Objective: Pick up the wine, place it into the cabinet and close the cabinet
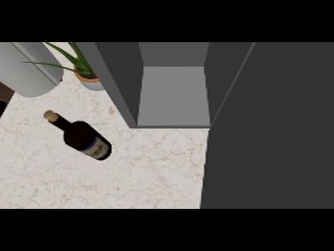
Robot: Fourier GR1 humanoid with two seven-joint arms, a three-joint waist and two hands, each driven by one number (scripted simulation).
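Wine (81, 137): stood on the counter (148, 166), corked, left of the cabinet (173, 93).
Cabinet: seen open, door (285, 127) swung right.
Hands: none shown, so their state cannot be told.
Plant (83, 68): set behind the wine.

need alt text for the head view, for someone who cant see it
A dark wine bottle with a cork stands on a pale marble counter, left of an open grey cabinet whose door swings toward the viewer. A potted plant and a grey cylinder sit behind; no hands show.

Glossy dark glass wine bottle (81, 137), veined marble counter (90, 181), matt grey cabinet (285, 127)
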